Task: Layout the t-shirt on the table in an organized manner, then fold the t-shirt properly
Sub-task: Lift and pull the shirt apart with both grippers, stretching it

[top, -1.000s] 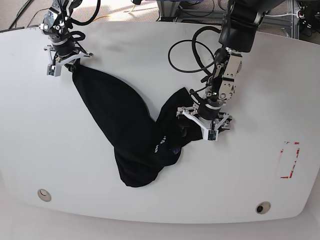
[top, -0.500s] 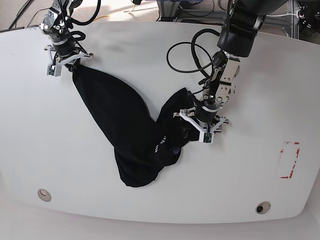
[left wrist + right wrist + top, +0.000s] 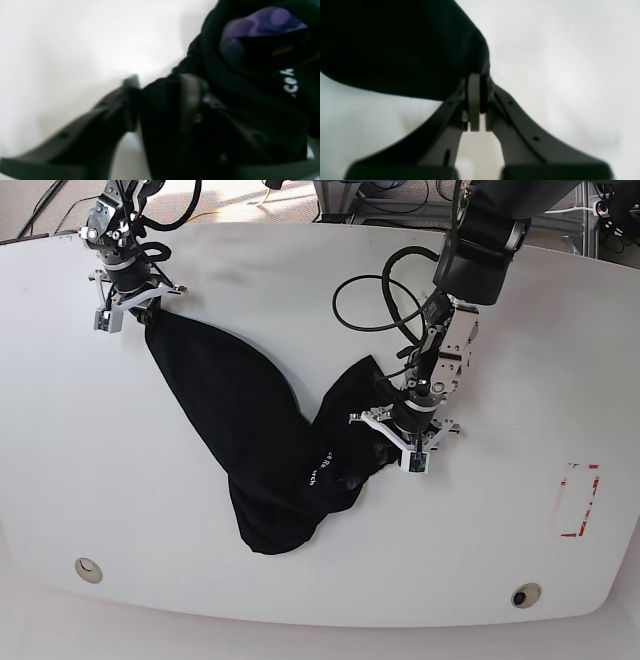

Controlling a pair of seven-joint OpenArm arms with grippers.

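t-shirt [image 3: 262, 442] lay bunched mid-desk [image 3: 520, 360] | right gripper [image 3: 478, 82] jaws clamped on its far corner, anchoring | left gripper [image 3: 408, 438] jaws straddled cloth near neck label [image 3: 260, 25], grip unconfirmed, likely for spreading

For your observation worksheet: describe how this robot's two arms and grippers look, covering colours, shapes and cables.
Both arms are black with bulky rounded segments. The left arm has a silvery metal link near its wrist and looping black cables beside it. The left gripper and right gripper have pale angular brackets in the base view; the wrist views show dark curved fingers with small holes.
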